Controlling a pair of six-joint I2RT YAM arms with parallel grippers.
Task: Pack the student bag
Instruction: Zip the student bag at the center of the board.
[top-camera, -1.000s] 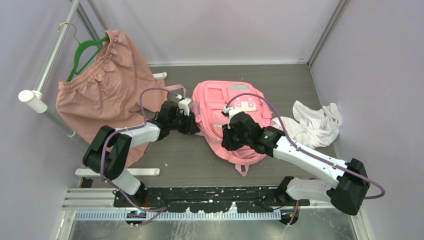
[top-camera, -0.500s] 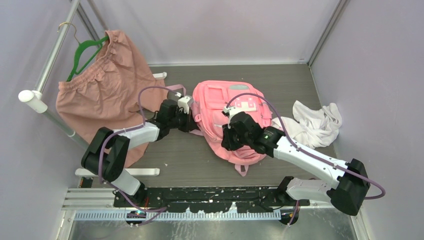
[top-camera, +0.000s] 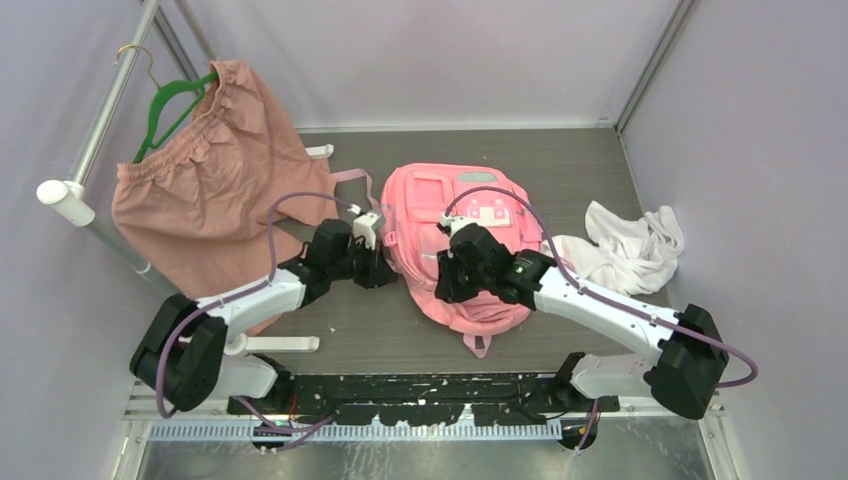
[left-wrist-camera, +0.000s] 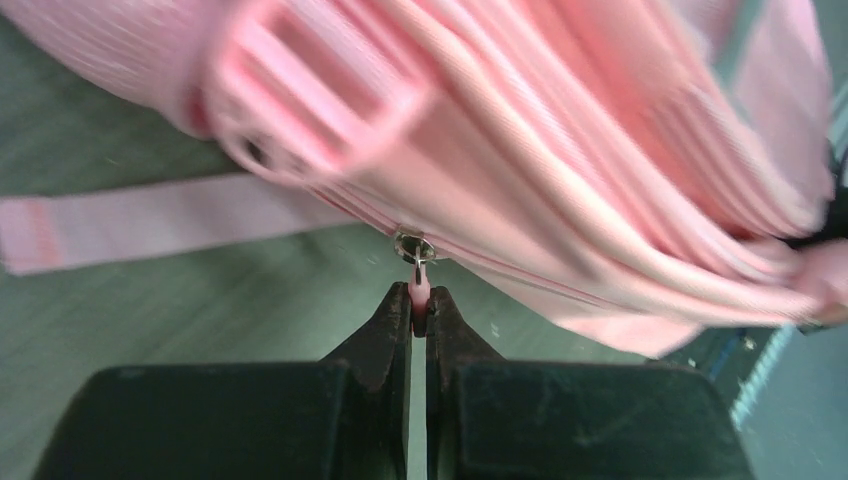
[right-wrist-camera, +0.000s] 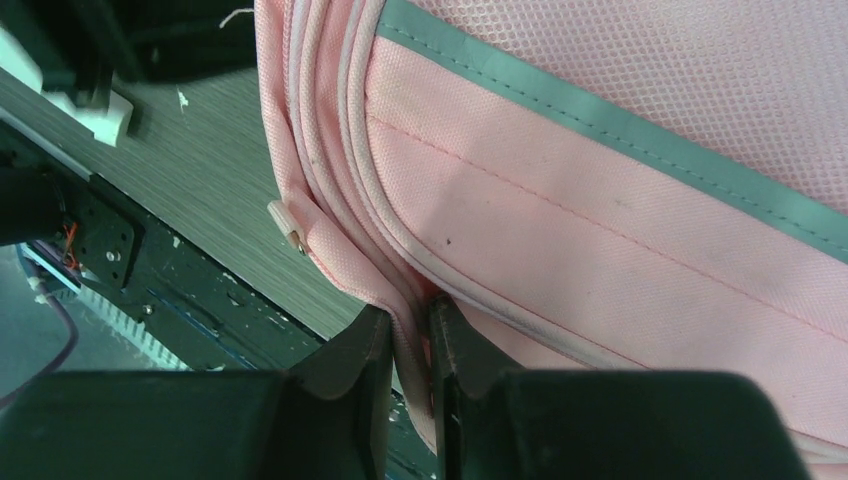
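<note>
Currently, bag (top-camera: 430, 200): lying flat, front up.
left gripper (left-wrist-camera: 419, 300): clamped on zipper pull (left-wrist-camera: 419, 283), bag's left edge.
right gripper (right-wrist-camera: 410, 325): pinching bag's near-edge fabric.

Student bag (right-wrist-camera: 620, 240): matt woven pink cloth with a mesh panel. Zipper pull (left-wrist-camera: 418, 275): shiny metal link. My left hand (left-wrist-camera: 418, 305): matt black plastic fingers. Desk (right-wrist-camera: 200, 190): matt grey wood grain.

One student bag (top-camera: 425, 195), one garment (top-camera: 200, 195), one white cloth (top-camera: 630, 245), one hanger (top-camera: 165, 100), one clothes rack
</note>
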